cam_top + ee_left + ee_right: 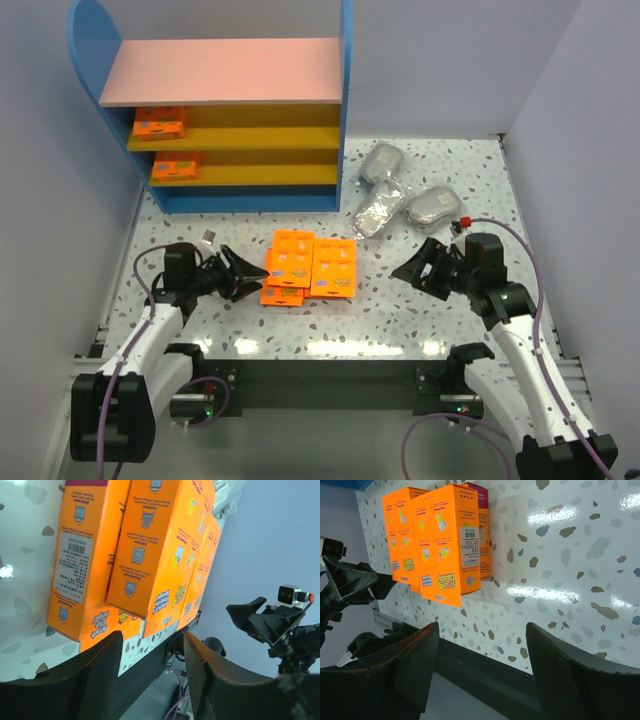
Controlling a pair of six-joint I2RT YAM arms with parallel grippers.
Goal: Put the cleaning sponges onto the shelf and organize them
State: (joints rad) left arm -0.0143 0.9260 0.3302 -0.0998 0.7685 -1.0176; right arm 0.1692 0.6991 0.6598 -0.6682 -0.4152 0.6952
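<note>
Orange packs (308,266) lie heaped on the table (400,320), and we see our left hand (252,275) spread empty just beside them; the right hand (405,270) gapes empty too. Two packs (160,122) rest on the shelf (345,100), grey bundles (385,160) beside it.

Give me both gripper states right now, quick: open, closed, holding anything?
Left gripper: open, holding nothing.
Right gripper: open, holding nothing.
</note>
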